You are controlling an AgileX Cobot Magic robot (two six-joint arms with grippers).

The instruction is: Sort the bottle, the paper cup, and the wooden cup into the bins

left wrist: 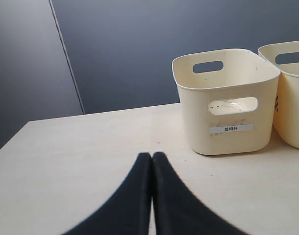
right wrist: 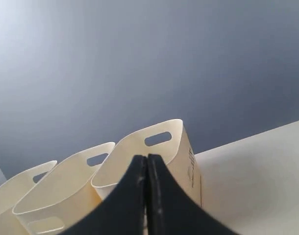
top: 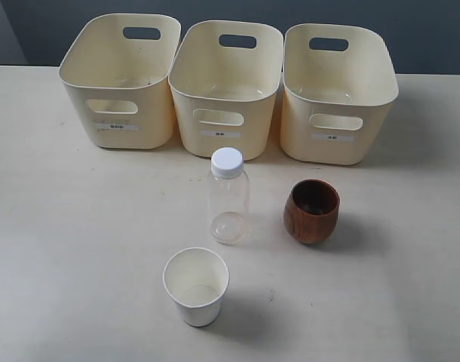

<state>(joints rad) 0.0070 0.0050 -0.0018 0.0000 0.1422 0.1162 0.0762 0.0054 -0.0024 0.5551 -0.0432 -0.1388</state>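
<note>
Pale matte table [top: 56, 249], dark blue-grey wall [left wrist: 139, 54] behind. Three bins [top: 226, 87] in a row at the far edge, apparently empty. Bottle [top: 228, 197] upright before the middle bin; wooden cup [top: 311, 211] just beside it, apart, on the right; paper cup [top: 196, 286] nearest the camera, upright. Nothing sorted yet.

Left gripper [left wrist: 151, 157] clenched, holding nothing; right gripper [right wrist: 146, 159] likewise pressed together, empty. Neither visible in the exterior view.

Advice for first pick: open fully, descend over one item, grasp mid-body; light squeeze on paper cup. Bottle probably tips easily. Wooden cup close to bottle: approach from the outer side. Labels unreadable, except the left bin's.
</note>
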